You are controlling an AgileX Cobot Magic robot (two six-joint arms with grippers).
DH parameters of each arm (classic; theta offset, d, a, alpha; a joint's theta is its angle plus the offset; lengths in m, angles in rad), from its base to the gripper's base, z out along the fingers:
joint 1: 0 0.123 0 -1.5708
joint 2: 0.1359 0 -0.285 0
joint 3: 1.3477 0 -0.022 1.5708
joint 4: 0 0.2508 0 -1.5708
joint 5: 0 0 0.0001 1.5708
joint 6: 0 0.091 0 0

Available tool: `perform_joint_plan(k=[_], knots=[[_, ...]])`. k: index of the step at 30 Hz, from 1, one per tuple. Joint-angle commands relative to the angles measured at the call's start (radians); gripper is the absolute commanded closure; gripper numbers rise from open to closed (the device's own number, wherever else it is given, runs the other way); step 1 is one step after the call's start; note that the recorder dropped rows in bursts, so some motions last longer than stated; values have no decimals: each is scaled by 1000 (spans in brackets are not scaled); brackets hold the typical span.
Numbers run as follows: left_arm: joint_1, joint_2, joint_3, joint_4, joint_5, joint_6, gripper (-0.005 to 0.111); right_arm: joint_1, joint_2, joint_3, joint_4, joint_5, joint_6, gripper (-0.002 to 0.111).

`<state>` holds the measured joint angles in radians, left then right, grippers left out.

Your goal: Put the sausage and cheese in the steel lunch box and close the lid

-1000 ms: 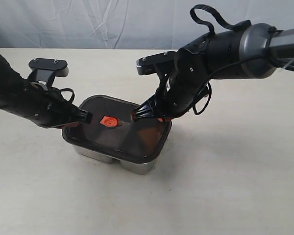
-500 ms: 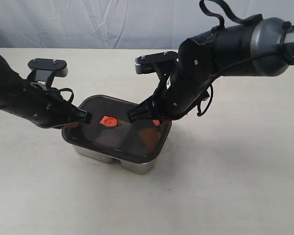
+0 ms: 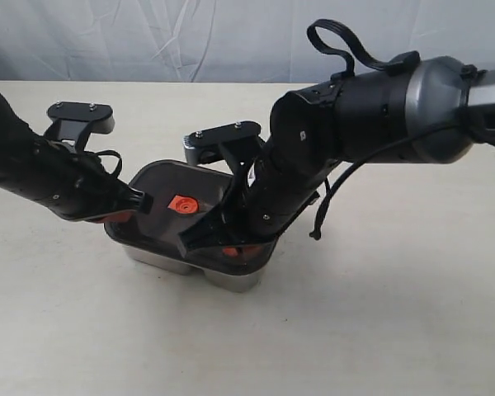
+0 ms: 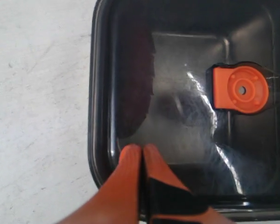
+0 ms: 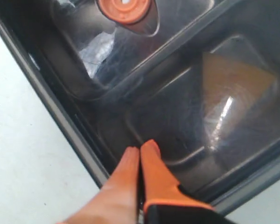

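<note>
A shiny rectangular stainless steel lunch box (image 3: 231,281) with rounded corners sits on a pale beige table (image 3: 396,322), a little toward 8 o'clock from the middle of the exterior view. The dark smoky translucent lid (image 3: 161,183) lies flat on top of it, covering the whole opening, with its small round orange valve tab (image 3: 181,204) at the centre. The black left gripper (image 3: 142,200) with orange fingers reaches in from 9 o'clock, and its tips rest near the lid's short rim on that side. In the left wrist view its fingers (image 4: 130,161) are clenched together with nothing between them, lying over the lid near its short rim. The small dark red curved sausage (image 4: 136,91) shows through the lid there as a dim shape in the compartment below. The right gripper (image 3: 186,242) crosses over the box from 2 o'clock, and its tips come down near the lid's long edge at 4 o'clock from the valve tab. Its fingers (image 5: 149,161) are likewise pressed shut and empty. The yellow-orange triangular cheese wedge (image 5: 233,86) is visible through the lid in the other compartment, just beyond those fingertips. Both pairs of tips seem to touch the lid, though the wrist views do not settle the contact.
</note>
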<state>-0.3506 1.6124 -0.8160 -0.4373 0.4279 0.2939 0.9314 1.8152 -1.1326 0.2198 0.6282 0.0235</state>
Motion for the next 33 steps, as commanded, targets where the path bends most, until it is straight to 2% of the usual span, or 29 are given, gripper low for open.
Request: perform_joint_plan(k=[1,7,10,14,20,26,30,33], knots=[[1,-24,4,6,28,3,107,1,10,51,-6,1,-6,108],[1,-57,-5,16,20,14,107,1,-2,69,-10,-41,-4,108],[1,-157,-5,42,-14,24,107,1,-70,69,-10,-87,2,108],[1,-391,-5,107,-101,24,107,-1,-234,69,-79,-111,24,108],[1,-799,36,117,-157,22,107,-1,-508,125,-375,-86,290,108],[1,-1082,162,133,-53,7,107,-1,-731,348,-382,-189,302,108],[1,-1173,186,-27,86,-37,107,-1,-798,447,-367,-98,302,108],[1,-1205,186,-92,110,-37,107,-1,-807,470,-367,-34,302,108]])
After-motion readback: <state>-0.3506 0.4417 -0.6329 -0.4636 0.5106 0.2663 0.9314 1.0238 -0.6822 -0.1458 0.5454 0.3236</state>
